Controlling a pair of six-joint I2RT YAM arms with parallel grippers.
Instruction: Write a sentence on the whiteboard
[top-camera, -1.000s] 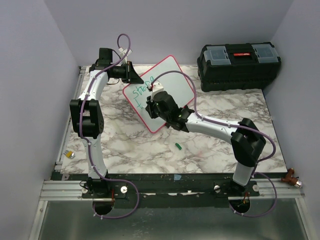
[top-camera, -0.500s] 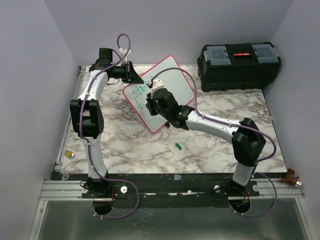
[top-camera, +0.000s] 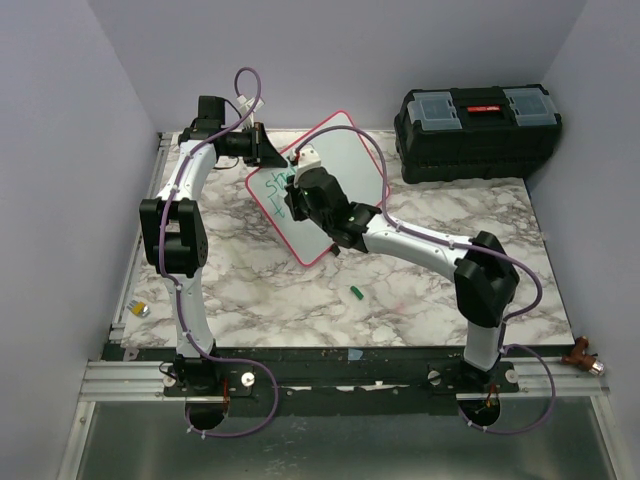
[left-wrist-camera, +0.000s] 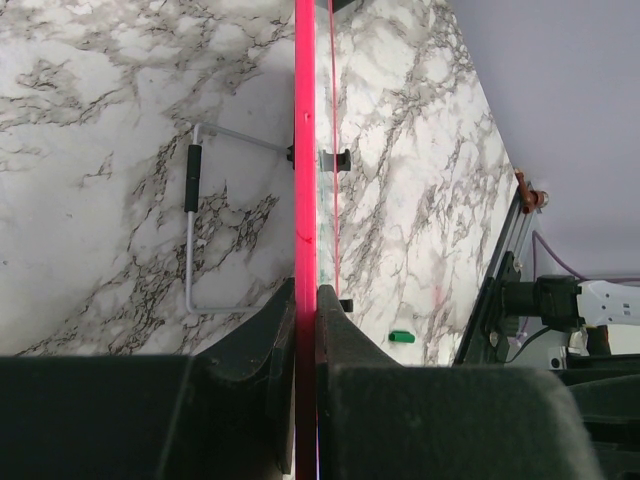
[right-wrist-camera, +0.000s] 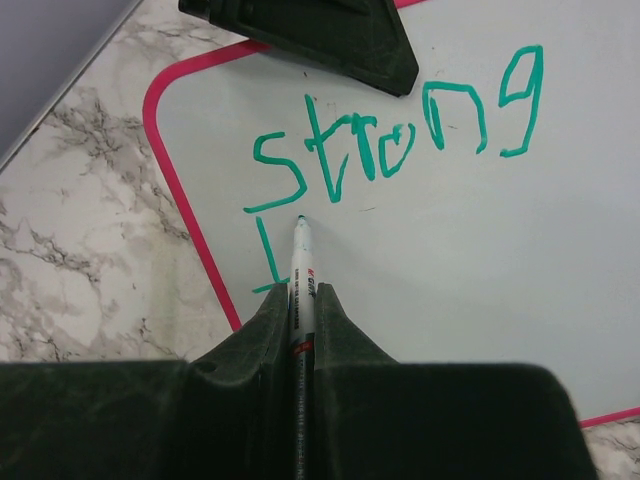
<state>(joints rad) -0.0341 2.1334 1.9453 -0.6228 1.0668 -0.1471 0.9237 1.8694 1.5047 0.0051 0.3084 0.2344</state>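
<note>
The whiteboard (top-camera: 352, 158), white with a pink-red frame, leans tilted at the back of the table. My left gripper (top-camera: 268, 150) is shut on its upper left edge. From the left wrist that edge is a red line (left-wrist-camera: 305, 150) pinched between the jaws (left-wrist-camera: 305, 290). My right gripper (top-camera: 297, 196) is shut on a white marker (right-wrist-camera: 301, 268), whose green tip touches the board just under the "s". The sentence (right-wrist-camera: 390, 140) reads "strong" in green. Below it, an L-shaped stroke (right-wrist-camera: 264, 255) begins a second line.
A black toolbox (top-camera: 478, 118) stands at the back right. A green marker cap (top-camera: 355, 293) lies on the marble in front of the board. A small yellow and silver object (top-camera: 141, 310) sits at the left edge. The board's wire stand (left-wrist-camera: 190, 230) shows behind it.
My right gripper has moved up and to the left across the board with the marker. The left arm and the board have stayed put.
</note>
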